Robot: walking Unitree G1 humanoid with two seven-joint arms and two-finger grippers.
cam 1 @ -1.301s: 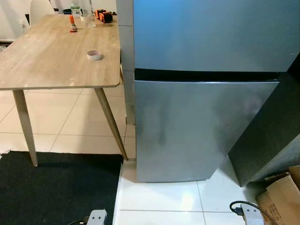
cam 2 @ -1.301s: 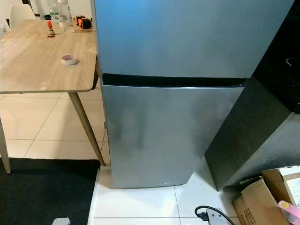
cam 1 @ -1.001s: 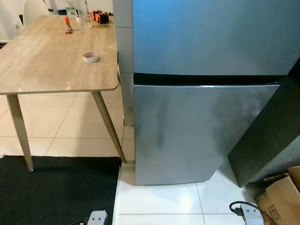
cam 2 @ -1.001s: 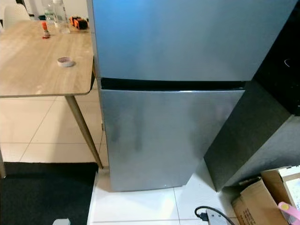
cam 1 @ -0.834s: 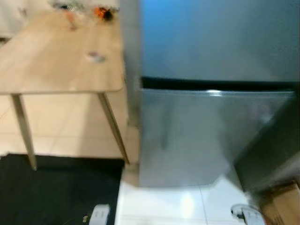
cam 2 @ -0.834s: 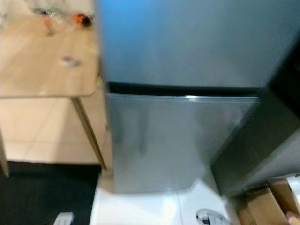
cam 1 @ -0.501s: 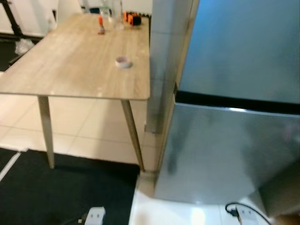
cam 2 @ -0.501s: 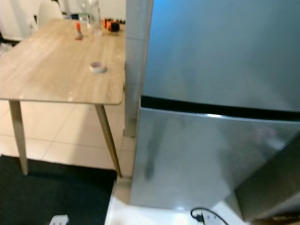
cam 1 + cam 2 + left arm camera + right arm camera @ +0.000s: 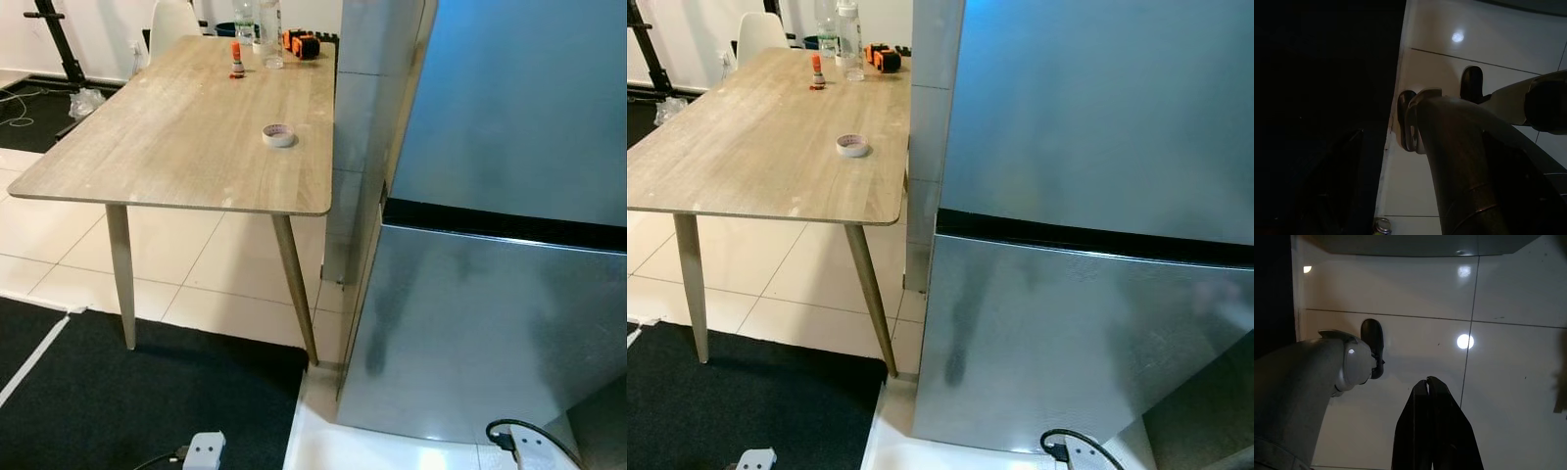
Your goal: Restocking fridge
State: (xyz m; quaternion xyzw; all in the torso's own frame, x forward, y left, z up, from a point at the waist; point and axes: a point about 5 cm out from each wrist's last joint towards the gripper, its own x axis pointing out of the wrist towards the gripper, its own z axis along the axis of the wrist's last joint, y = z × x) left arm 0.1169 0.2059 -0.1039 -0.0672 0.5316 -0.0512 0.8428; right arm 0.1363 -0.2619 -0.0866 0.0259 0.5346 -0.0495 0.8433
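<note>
The silver two-door fridge (image 9: 490, 323) stands before me on the right with its upper door (image 9: 1097, 108) and its lower door both closed. Beside it on the left is a wooden table (image 9: 167, 137). At the table's far end are clear bottles (image 9: 271, 22), a small orange-capped bottle (image 9: 236, 61) and an orange and black tool (image 9: 305, 44). Both arms hang by my legs. My right gripper (image 9: 1428, 380) points down at the white tiles, shut with nothing in it. The left wrist view is dark, and my left gripper is a faint shape over the black rug.
A roll of tape (image 9: 279, 135) lies on the table. A black rug (image 9: 127, 401) covers the floor at the left, with a white part of my left arm above it. A white part of my right arm with a black cable (image 9: 529, 448) is above the tiles by the fridge's foot. A white chair (image 9: 174, 18) stands behind the table.
The camera has swung to the left: the table now takes up more of the picture, the fridge sits further right, and the cardboard box at the right has left the frame.
</note>
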